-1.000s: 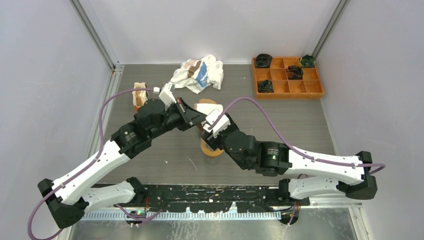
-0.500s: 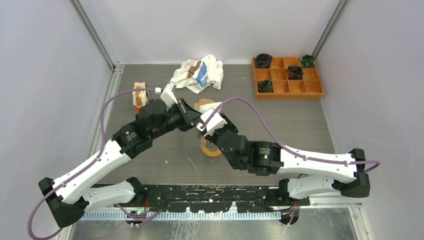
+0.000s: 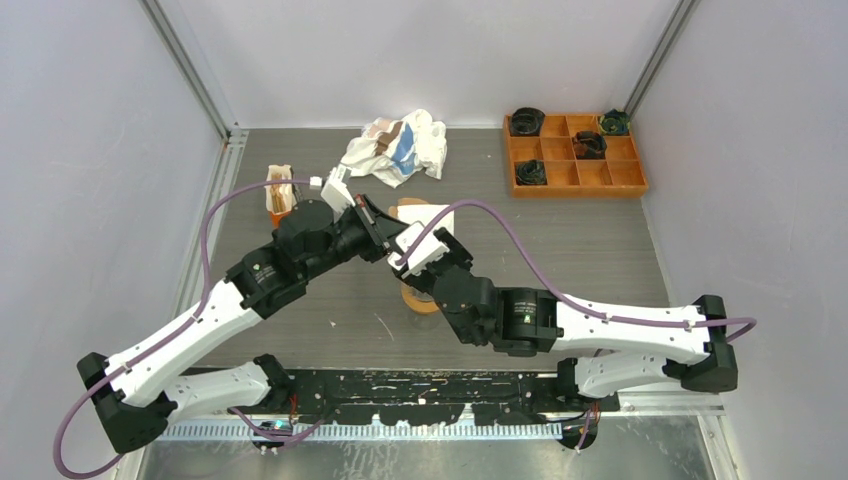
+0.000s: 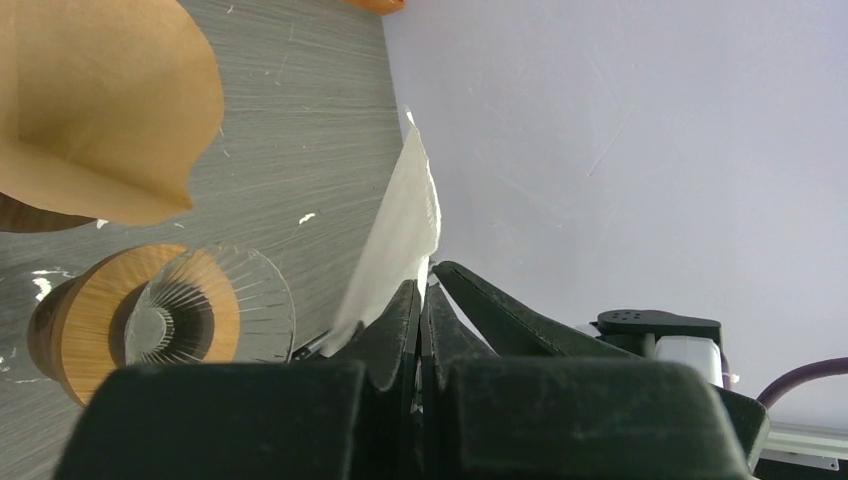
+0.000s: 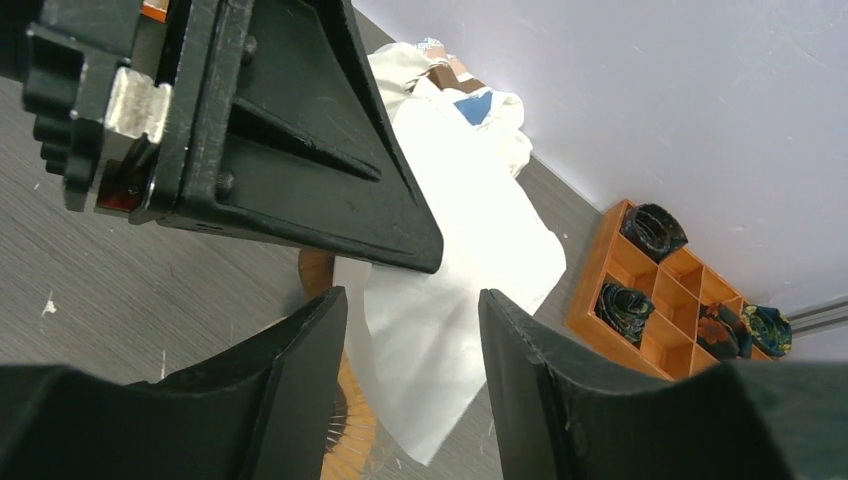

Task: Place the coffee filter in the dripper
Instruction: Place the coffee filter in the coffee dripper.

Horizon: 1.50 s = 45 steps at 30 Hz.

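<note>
The left fingers [image 4: 415,300] are clenched on the lower edge of the white filter [image 4: 400,240], so the paper stands up and away from their tips as a loose sheet. This looks like a deliberate offer, since pinching one edge leaves the rest of the filter free for the other arm. The right fingers [image 5: 290,390] are spread apart and hold nothing. In the right wrist view the filter shows through the gap between them, just past their tips. Whether the paper is already inside that gap or only beyond it cannot be told.

The dripper [image 4: 160,320], glass with a wooden collar, stands on the bench [image 4: 300,130] below the left fingers and to one side of them, with nothing in it. A brown filter [image 4: 100,100] sits further out beyond it. The white filter is therefore in the air near the dripper, not yet over its mouth. The step in hand is probably a handover or a two-handed opening of the paper.

Compared with a second ago, the right fingers have barely moved, and their distance from the left fingers is about the same. More of the white sheet now shows from above.
</note>
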Motion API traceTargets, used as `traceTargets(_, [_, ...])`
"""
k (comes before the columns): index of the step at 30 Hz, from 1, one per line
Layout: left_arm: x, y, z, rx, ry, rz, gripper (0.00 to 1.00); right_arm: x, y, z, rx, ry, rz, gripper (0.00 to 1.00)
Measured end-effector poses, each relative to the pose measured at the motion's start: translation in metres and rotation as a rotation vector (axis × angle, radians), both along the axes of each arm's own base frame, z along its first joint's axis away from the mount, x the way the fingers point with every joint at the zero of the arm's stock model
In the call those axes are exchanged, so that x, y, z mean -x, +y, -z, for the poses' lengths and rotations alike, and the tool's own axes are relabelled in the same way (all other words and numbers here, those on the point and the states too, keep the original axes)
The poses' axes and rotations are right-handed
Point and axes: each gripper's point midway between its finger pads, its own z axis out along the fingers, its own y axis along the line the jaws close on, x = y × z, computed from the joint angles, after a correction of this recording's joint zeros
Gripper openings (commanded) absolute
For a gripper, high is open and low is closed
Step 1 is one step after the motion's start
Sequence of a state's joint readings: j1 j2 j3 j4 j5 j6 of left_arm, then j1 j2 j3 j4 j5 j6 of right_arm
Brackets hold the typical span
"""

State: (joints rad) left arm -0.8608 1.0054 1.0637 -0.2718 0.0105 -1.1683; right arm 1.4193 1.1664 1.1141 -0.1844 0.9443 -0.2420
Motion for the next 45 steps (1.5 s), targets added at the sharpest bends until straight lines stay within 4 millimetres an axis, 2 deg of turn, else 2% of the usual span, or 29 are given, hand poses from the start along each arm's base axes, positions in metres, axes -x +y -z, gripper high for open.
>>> traceTargets(6, [-0.002,0.0,-0.002,0.016,0.006,-0.017,0.0,0.002,0.002,0.0,0.02,-0.02,0.015,0.61])
traceTargets(10, [-0.002,0.0,-0.001,0.02,0.013,-0.025,0.0,0.0,-0.001,0.002,0.033,-0.043,0.054,0.56])
traceTargets(12, [-0.002,0.0,-0.001,0.019,0.012,-0.031,0.0,-0.003,-0.007,0.001,0.038,-0.059,0.092,0.5])
traceTargets(20, [-0.003,0.0,0.003,0.011,0.014,-0.037,0.0,-0.005,-0.017,-0.006,0.022,-0.074,0.123,0.48])
traceTargets(30, [0.003,-0.006,0.005,0.005,0.017,-0.017,0.0,-0.005,-0.023,-0.008,0.013,-0.095,0.128,0.51])
traceTargets(45, [0.002,-0.006,0.006,0.003,0.015,-0.027,0.0,-0.005,-0.015,0.002,0.093,-0.125,0.079,0.56])
